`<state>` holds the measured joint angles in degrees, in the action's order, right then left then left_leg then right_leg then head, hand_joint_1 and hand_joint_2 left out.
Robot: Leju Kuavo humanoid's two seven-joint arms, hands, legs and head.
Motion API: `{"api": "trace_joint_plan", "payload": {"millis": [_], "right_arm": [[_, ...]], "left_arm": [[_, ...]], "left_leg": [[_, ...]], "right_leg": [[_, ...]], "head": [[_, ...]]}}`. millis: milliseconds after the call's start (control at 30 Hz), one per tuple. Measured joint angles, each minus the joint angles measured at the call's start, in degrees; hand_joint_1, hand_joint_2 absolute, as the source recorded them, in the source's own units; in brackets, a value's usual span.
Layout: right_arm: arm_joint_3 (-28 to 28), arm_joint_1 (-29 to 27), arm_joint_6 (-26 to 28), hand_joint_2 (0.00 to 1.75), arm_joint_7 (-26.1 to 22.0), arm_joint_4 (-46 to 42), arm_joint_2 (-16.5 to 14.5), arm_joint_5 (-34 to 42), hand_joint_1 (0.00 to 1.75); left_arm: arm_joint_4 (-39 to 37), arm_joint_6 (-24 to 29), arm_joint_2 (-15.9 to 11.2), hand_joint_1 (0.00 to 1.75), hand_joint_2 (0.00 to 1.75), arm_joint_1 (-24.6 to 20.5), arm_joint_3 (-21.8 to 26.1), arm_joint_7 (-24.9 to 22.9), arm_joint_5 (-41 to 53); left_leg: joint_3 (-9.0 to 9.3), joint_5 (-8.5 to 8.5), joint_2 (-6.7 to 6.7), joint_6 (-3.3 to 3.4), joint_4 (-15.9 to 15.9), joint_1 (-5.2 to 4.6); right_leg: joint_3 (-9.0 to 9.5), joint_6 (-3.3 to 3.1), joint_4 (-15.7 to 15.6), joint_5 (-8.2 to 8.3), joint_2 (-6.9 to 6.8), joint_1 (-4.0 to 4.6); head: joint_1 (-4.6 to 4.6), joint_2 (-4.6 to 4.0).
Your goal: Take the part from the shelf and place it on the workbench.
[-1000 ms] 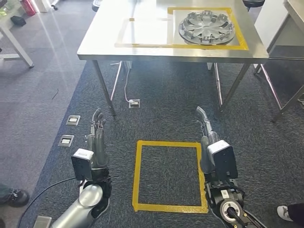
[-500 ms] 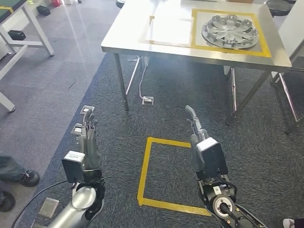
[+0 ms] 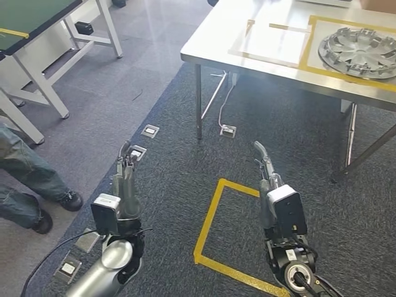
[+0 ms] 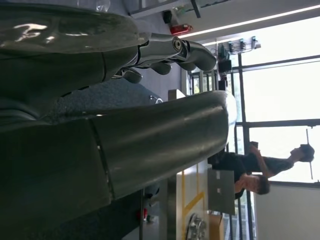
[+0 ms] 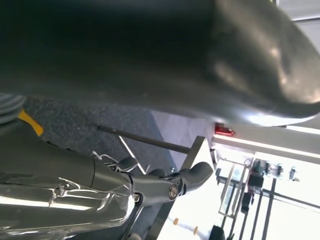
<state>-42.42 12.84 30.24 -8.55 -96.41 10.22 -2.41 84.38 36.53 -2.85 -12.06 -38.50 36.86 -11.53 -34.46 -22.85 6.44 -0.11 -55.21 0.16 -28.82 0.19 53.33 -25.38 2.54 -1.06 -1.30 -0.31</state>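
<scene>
Both hands hang low over the carpet, left hand and right hand holding nothing, fingers loosely spread. Beyond them the wheel-cover part lies inside yellow tape on the steel worktop.

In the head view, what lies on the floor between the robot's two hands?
In the head view, dark carpet and the left side of the yellow tape square lie between the left hand and the right hand; nothing else is there.
</scene>
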Motion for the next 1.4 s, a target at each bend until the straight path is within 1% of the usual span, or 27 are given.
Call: {"api": "trace_joint_plan", "payload": {"millis": [33, 100, 167, 200, 267, 333, 400, 467, 533, 600, 633, 667, 700, 733, 767, 833, 900, 967, 1000, 1033, 1100, 1167, 1200, 1233, 1267, 1333, 1400], "right_arm": [[-0.01, -0.05, 0.15, 0.0, -0.01, -0.04, -0.01, -0.01, 0.0], [-0.02, -0.33, 0.49, 0.0, 0.01, -0.09, -0.01, -0.03, 0.0], [-0.03, -0.66, 0.72, 0.0, 0.04, -0.11, 0.01, -0.04, 0.0], [-0.03, -0.76, 0.77, 0.0, 0.04, -0.11, 0.01, -0.04, 0.0], [-0.03, -0.83, 0.78, 0.0, 0.04, -0.12, 0.01, -0.05, 0.0], [-0.02, -0.84, 0.79, 0.0, 0.04, -0.19, 0.01, -0.09, 0.0], [-0.01, -0.85, 0.79, 0.0, 0.02, -0.28, 0.01, -0.2, 0.0], [0.01, -0.81, 0.8, 0.0, 0.02, -0.32, 0.01, -0.36, 0.0], [0.02, -0.8, 0.91, 0.0, 0.02, -0.34, 0.01, -0.56, 0.0], [0.04, -0.95, 1.05, 0.0, 0.05, -0.35, 0.01, -0.72, 0.0], [0.03, -1.08, 1.09, 0.0, 0.07, -0.34, 0.01, -0.75, 0.0], [0.02, -1.24, 1.1, 0.0, 0.08, -0.34, 0.01, -0.77, 0.0], [0.02, -1.36, 1.1, 0.0, 0.06, -0.33, 0.01, -0.77, 0.0], [0.01, -1.42, 1.1, 0.0, 0.02, -0.33, 0.01, -0.77, 0.0], [0.01, -1.44, 1.1, 0.0, -0.04, -0.33, 0.01, -0.77, 0.0], [0.03, -1.49, 1.16, 0.0, -0.17, -0.33, 0.02, -0.66, 0.0], [0.05, -1.62, 1.32, 0.0, -0.31, -0.33, 0.05, -0.48, 0.0], [0.06, -1.69, 1.48, 0.0, -0.45, -0.33, 0.07, -0.26, 0.0], [0.07, -1.71, 1.52, 0.0, -0.5, -0.33, 0.07, -0.12, 0.0], [0.08, -1.74, 1.54, 0.0, -0.55, -0.33, 0.06, 0.01, 0.0], [0.1, -1.91, 1.54, 0.0, -0.57, -0.33, 0.07, 0.16, 0.0], [0.09, -2.09, 1.54, 0.0, -0.57, -0.32, 0.07, 0.17, 0.0], [0.09, -2.13, 1.54, 0.0, -0.57, -0.32, 0.08, 0.15, 0.0], [0.08, -2.14, 1.54, 0.0, -0.57, -0.32, 0.08, 0.15, 0.0], [0.08, -2.13, 1.55, 0.0, -0.57, -0.32, 0.09, 0.15, 0.0], [0.11, -2.11, 1.61, 0.0, -0.56, -0.33, 0.09, 0.12, 0.0], [0.18, -2.1, 1.76, 0.0, -0.54, -0.33, 0.09, 0.04, 0.0]], "left_arm": [[0.01, -0.03, -0.02, 0.0, 0.0, -0.03, -0.02, 0.05, -0.02], [0.01, -0.1, -0.03, 0.0, 0.0, -0.07, -0.05, 0.13, -0.11], [0.01, -0.15, -0.04, 0.0, 0.0, 0.06, -0.07, 0.13, -0.24], [0.01, -0.2, -0.05, 0.0, 0.0, 0.12, -0.08, 0.13, -0.28], [0.01, -0.27, -0.06, 0.0, 0.0, 0.14, -0.08, 0.13, -0.29], [0.01, -0.3, -0.04, 0.0, 0.0, 0.01, -0.08, 0.13, -0.29], [0.03, -0.34, 0.02, 0.0, 0.0, -0.06, -0.09, 0.15, -0.29], [0.04, -0.4, 0.03, 0.0, 0.0, 0.0, -0.11, 0.18, -0.3], [0.04, -0.49, 0.04, 0.0, 0.0, -0.02, -0.14, 0.2, -0.31], [0.04, -0.6, 0.11, 0.0, 0.0, -0.04, -0.18, 0.21, -0.31], [0.04, -0.61, 0.15, 0.0, 0.0, 0.0, -0.19, 0.22, -0.32], [0.03, -0.61, 0.16, 0.0, 0.0, 0.05, -0.19, 0.26, -0.31], [0.03, -0.57, 0.16, 0.0, 0.0, 0.11, -0.19, 0.31, -0.29], [0.03, -0.55, 0.16, 0.0, 0.0, 0.16, -0.19, 0.37, -0.27], [0.03, -0.53, 0.17, 0.0, 0.0, 0.19, -0.19, 0.42, -0.23], [0.03, -0.52, 0.19, 0.0, 0.0, 0.24, -0.22, 0.52, -0.1], [0.02, -0.61, 0.26, 0.0, 0.0, 0.38, -0.26, 0.7, 0.09], [-0.01, -0.79, 0.33, 0.0, 0.0, 0.66, -0.26, 0.87, 0.23], [-0.02, -0.87, 0.34, 0.0, 0.0, 0.77, -0.26, 0.96, 0.3], [-0.03, -0.94, 0.36, 0.0, 0.0, 0.77, -0.26, 1.03, 0.34], [-0.04, -0.99, 0.44, 0.0, 0.0, 0.72, -0.26, 1.13, 0.39], [-0.08, -0.99, 0.51, 0.0, 0.0, 0.85, -0.26, 1.13, 0.38], [-0.12, -0.99, 0.51, 0.0, 0.0, 0.94, -0.26, 1.13, 0.38], [-0.16, -1.02, 0.51, 0.0, 0.0, 0.99, -0.26, 1.12, 0.38], [-0.18, -1.06, 0.51, 0.0, 0.0, 0.99, -0.26, 1.12, 0.38], [-0.19, -1.34, 0.56, 0.0, 0.0, 0.87, -0.26, 1.13, 0.38], [-0.22, -1.84, 0.69, 0.0, 0.0, 0.72, -0.26, 1.24, 0.4]], "left_leg": [[-1.13, -1.28, -1.45, -0.32, -2.24, -0.1], [-5.06, -5.13, -4.77, -0.9, -10.0, 0.06], [-8.31, -7.16, -5.84, -1.28, -16.26, 0.34], [-8.39, -6.63, -6.03, -1.36, -16.38, 0.42], [-4.72, -3.05, -7.15, -1.23, -9.61, 0.43], [-0.32, -0.38, -9.47, -0.68, -1.39, 0.07], [0.94, -0.09, -10.13, 0.07, 1.28, -0.32], [0.9, 0.04, -8.73, 0.86, 1.41, -0.3], [1.04, 0.26, -7.49, 1.53, 1.7, -0.09], [1.1, 0.33, -6.3, 1.92, 1.78, -0.04], [1.11, 0.33, -5.61, 2.03, 1.77, -0.12], [1.12, 0.33, -4.84, 2.06, 1.75, -0.2], [1.17, 0.33, -4.03, 2.07, 1.72, -0.27], [1.25, 0.33, -3.16, 2.06, 1.68, -0.31], [1.36, 0.32, -2.3, 2.05, 1.62, -0.33], [1.34, 0.33, -0.78, 1.91, 1.45, -0.32], [0.77, 0.53, 0.51, 1.42, 1.28, -0.16], [0.16, 0.86, 1.51, 0.65, 1.25, -0.03], [-0.17, 0.64, 0.88, 0.29, 0.81, -0.15], [-0.94, -0.26, -0.54, -0.01, -0.69, -0.28], [-4.2, -3.64, -4.21, -0.54, -7.24, -0.31], [-8.14, -6.41, -5.74, -0.96, -14.7, 0.08], [-8.94, -6.43, -5.95, -1.09, -16.07, 0.24], [-8.39, -5.34, -6.17, -1.17, -14.93, 0.34], [-6.57, -3.51, -6.69, -1.16, -11.53, 0.39], [-2.04, -0.48, -9.03, -0.84, -3.12, 0.18], [-0.12, 0.17, -10.13, -0.09, 0.6, -0.15]], "right_leg": [[0.09, -0.26, -0.29, 0.2, -0.83, -0.14], [0.06, -0.56, -0.46, 0.31, -2.5, -0.08], [-0.05, -0.6, -0.44, 0.26, -4.22, 0.02], [-0.08, -0.58, -0.43, 0.23, -5.04, 0.04], [0.05, -0.4, -0.4, 0.08, -6.5, 0.05], [0.21, 0.08, -0.29, -0.24, -7.67, 0.38], [0.4, 0.66, -0.24, -0.56, -8.64, 0.72], [0.55, 1.33, -0.16, -0.95, -9.14, 0.59], [-0.44, 1.91, 2.41, -3.0, -6.81, 0.27], [-3.72, 2.12, 9.89, -6.96, -3.68, 0.12], [-5.72, 2.14, 14.18, -8.64, -3.08, 0.12], [-7.21, 2.13, 17.18, -9.36, -2.83, 0.13], [-7.77, 2.06, 18.04, -8.91, -2.71, 0.13], [-7.24, 1.9, 16.45, -7.27, -2.53, 0.13], [-5.81, 1.65, 12.91, -4.85, -1.96, 0.13], [-2.58, 1.07, 5.03, -1.01, 0.93, 0.02], [-0.9, 0.77, 1.25, -0.46, 2.61, 0.04], [-0.25, 0.61, 0.34, -0.65, 1.44, -0.05], [0.01, 0.44, 0.05, -0.48, 0.72, -0.22], [0.18, 0.25, -0.25, -0.28, -0.07, -0.37], [0.37, -0.04, -0.55, -0.13, -1.76, -0.32], [0.31, -0.14, -0.5, -0.21, -3.5, -0.12], [0.3, -0.13, -0.48, -0.29, -4.35, -0.08], [0.33, -0.08, -0.45, -0.38, -5.18, -0.08], [0.4, 0.02, -0.38, -0.52, -5.91, -0.08], [0.56, 0.43, -0.18, -0.91, -7.19, 0.12], [0.74, 1.01, -0.06, -1.31, -8.11, 0.45]], "head": [[0.46, 0.0], [1.34, 0.0], [1.83, 0.0], [2.06, 0.0], [2.57, 0.0], [3.04, 0.0], [2.84, 0.0], [2.4, 0.0], [2.06, 0.0], [1.19, 0.0], [0.77, 0.0], [0.47, 0.0], [0.28, 0.0], [0.13, 0.0], [-0.03, 0.0], [-0.28, 0.0], [-0.41, 0.0], [-0.48, 0.0], [-0.38, 0.0], [0.04, 0.0], [0.96, 0.0], [1.61, 0.0], [1.84, 0.0], [2.09, 0.0], [2.33, 0.0], [2.8, 0.0], [2.75, 0.0]]}}
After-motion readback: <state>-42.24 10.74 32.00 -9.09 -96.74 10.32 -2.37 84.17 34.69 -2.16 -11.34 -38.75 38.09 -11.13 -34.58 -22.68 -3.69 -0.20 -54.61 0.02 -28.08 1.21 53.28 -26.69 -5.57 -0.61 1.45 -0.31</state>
